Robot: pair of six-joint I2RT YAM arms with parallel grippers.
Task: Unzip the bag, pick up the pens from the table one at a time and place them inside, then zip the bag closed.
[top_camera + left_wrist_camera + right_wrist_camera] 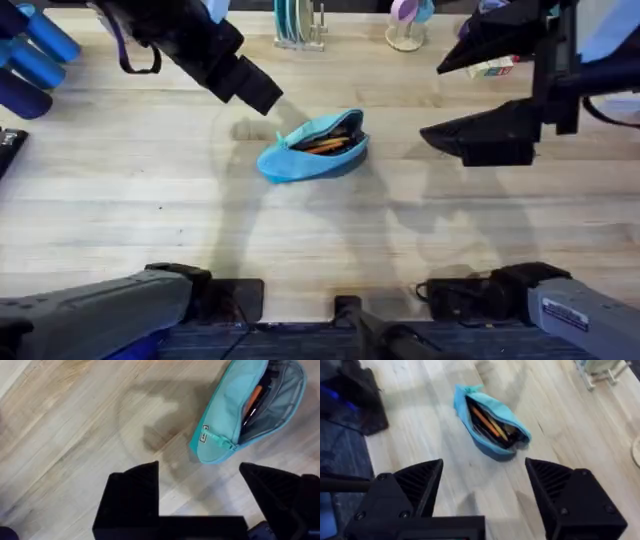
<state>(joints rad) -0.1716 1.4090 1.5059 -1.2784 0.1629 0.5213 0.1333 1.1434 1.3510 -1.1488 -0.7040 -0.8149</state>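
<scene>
**Pouch open mid-table, both arms up and clear**

Light-wood planks run across my whole overhead feed, and that table is bare in the near half. Nearest me, the two arm bases sit at the lower edge, partly cut off by the frame.

Moving out to the middle: the bag lies on the wood, turquoise, zip undone, mouth gaping. Inside I can see the pens, an orange one and a yellowish one lying side by side against the dark lining; their ends are tucked under the fabric, so I can't make out the full length. On the left wrist feed the zip pull lies at the pouch's closed end, next to a small tag with markings too small for me to read.

Left gripper hangs above the table just beyond the bag's left end, not touching it. From its own camera the two black fingers stand well apart with nothing between them.

Right gripper hovers off to the bag's right, clear of it. On the right wrist feed its fingers are spread wide too, empty, pouch lying farther off between them.

Far edge: blue cylinders at the far left corner, cut by the frame, a dish rack and a pale stand, tops out of shot. Small box behind the right arm, print unreadable.
</scene>
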